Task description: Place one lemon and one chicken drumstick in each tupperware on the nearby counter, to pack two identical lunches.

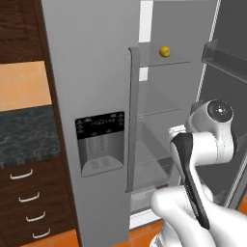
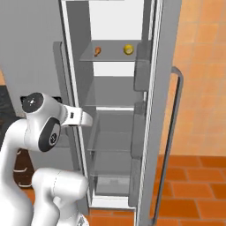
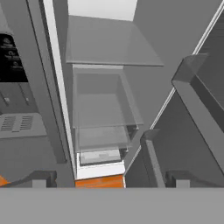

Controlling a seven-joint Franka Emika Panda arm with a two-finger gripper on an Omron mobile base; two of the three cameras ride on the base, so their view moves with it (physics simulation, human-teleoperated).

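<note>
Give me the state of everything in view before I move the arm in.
Fridge door: swung open.
Lemon: on the top fridge shelf, untouched.
Chicken drumstick: on the same shelf, apart from the lemon.
Lower shelves: nothing on them.
End effector: open, holding nothing, pointed into the fridge.

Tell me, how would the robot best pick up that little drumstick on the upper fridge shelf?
Probably by its thicker meaty end, coming in from the open front of the fridge, jaws wide. The chicken drumstick sits on the upper shelf, left of the lemon and apart from it, so there looks to be room on both sides. It is too small here to tell which way its thin end points.
</note>
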